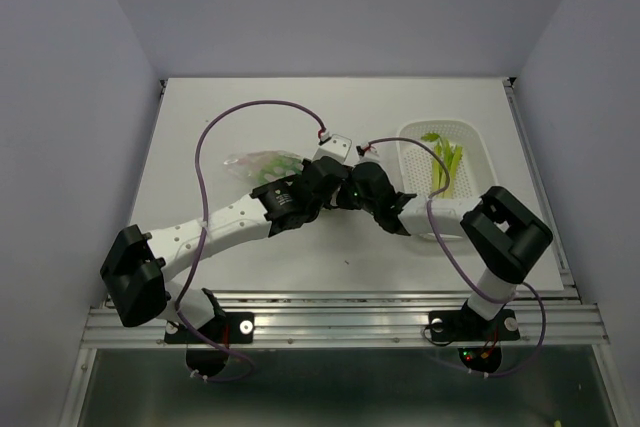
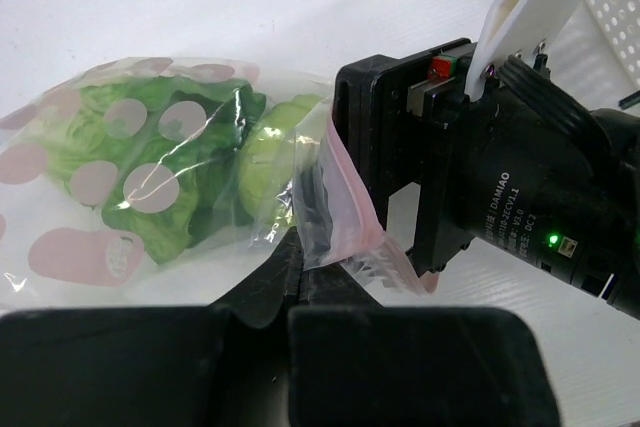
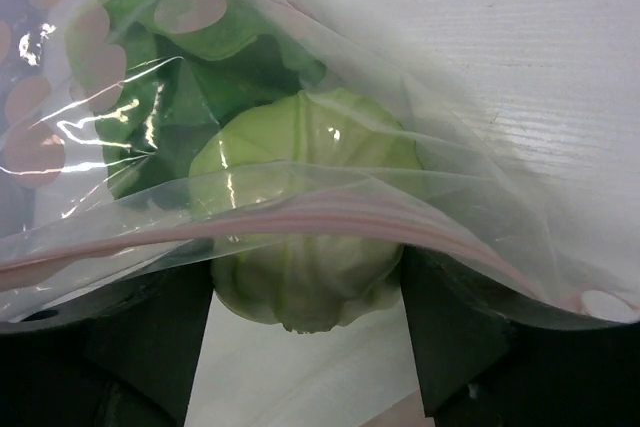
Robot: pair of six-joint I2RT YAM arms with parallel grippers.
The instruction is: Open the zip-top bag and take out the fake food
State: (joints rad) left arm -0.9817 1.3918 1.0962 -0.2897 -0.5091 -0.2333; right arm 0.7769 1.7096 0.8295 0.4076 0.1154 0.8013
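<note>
Zip-top bag (image 1: pixel 258 162) is lying left of centre on the worktop (image 1: pixel 300 112), fake food (image 2: pixel 160 197) (green leaves (image 3: pixel 215 72) and a pale round piece (image 3: pixel 300 277)) showing through it. Left hand (image 2: pixel 300 272) is clamping its pink zip strip (image 2: pixel 345 197). Right hand (image 3: pixel 305 287) is holding its fingers apart, bracketing the pale round piece. Yellow-green stalks (image 1: pixel 446 162) are lying in the white tray (image 1: pixel 472 137) to the right.

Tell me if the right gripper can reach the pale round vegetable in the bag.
Probably yes: the pale round vegetable sits between the right gripper's open jaws, only the bag's lip draped across it.
</note>
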